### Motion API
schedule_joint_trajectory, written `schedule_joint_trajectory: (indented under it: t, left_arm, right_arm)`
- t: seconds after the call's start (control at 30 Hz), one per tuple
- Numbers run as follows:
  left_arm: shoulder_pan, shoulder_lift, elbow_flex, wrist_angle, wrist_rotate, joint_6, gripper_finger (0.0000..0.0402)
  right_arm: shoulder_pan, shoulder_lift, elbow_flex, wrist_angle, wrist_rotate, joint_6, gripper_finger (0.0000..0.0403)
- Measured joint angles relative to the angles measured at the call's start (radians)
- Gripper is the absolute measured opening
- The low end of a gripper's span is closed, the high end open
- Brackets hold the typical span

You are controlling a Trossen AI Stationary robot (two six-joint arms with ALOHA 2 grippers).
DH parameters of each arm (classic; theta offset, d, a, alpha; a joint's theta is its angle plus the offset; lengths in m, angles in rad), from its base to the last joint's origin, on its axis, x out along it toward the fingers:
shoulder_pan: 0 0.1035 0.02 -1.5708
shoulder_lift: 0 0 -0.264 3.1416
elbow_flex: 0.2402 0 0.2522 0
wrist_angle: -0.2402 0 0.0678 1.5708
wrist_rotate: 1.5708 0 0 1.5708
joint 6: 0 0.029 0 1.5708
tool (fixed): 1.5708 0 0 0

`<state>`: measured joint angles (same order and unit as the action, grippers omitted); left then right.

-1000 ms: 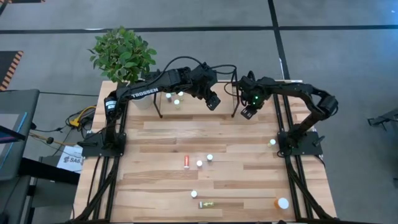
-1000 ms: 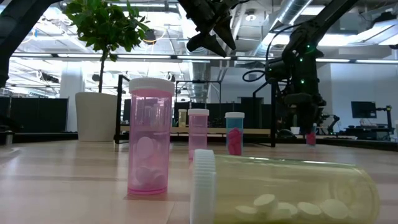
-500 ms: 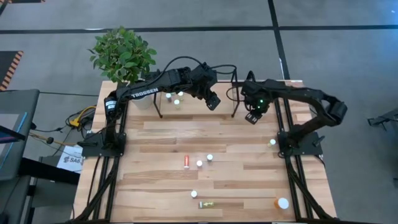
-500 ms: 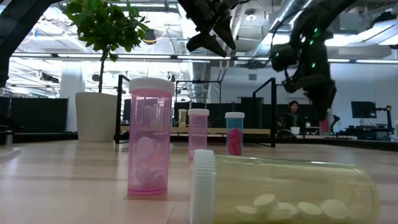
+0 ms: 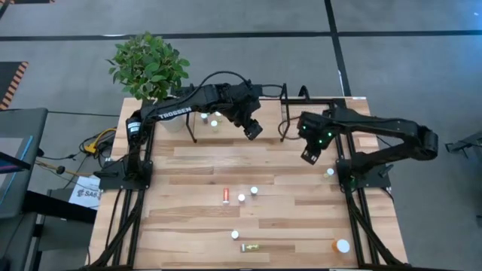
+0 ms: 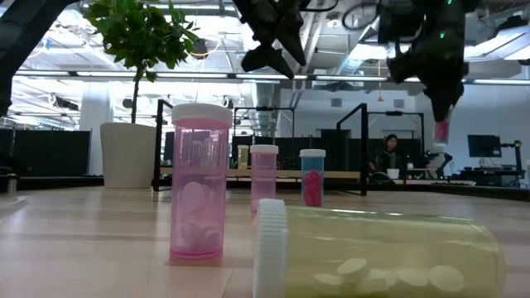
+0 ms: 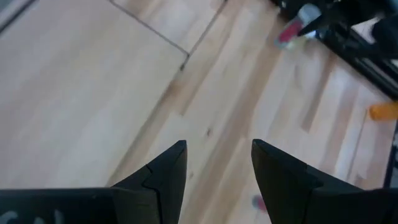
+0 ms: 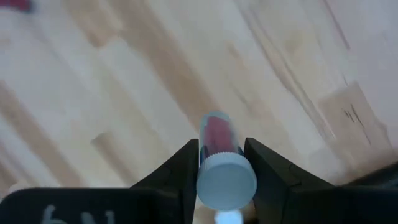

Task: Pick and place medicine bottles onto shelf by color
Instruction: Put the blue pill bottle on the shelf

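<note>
The right gripper (image 8: 221, 163) clamped a red bottle (image 8: 217, 137) above the table (image 5: 196, 162); at its nine o'clock, the left gripper (image 7: 217, 163) hung with jaws apart, holding nothing.

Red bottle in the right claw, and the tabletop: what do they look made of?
The small red bottle with a white cap, pinched in the right claw, looks like translucent tinted plastic: light passes through its body. Its cap seems matte white plastic. The light plank tabletop looks like jointed wood strips with visible grain and seams, low sheen; a laminate cannot be excluded.
</note>
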<state>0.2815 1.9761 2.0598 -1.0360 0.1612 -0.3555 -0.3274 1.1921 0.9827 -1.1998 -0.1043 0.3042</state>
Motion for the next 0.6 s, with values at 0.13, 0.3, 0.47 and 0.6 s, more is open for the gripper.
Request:
schedule_joint_trajectory:
  t: [0.13, 0.3, 0.47, 0.6]
  left_arm:
    - [-0.029, -0.028, 0.0, -0.099, -0.005, -0.009, 0.0167]
    - [-0.085, -0.083, 0.0, -0.221, -0.074, -0.063, 0.0167]
    - [-0.152, -0.138, 0.001, -0.317, -0.169, -0.155, 0.0167]
    - [-0.209, -0.166, 0.001, -0.375, -0.241, -0.225, 0.0167]
  right_arm:
    - [0.116, 0.007, 0.081, 0.0, 0.0, 0.028, 0.0134]
    - [0.213, 0.054, 0.217, 0.005, 0.044, 0.011, 0.0139]
    - [0.233, 0.152, 0.352, 0.024, 0.105, -0.108, 0.0142]
    - [0.217, 0.25, 0.445, 0.026, 0.109, -0.192, 0.0139]
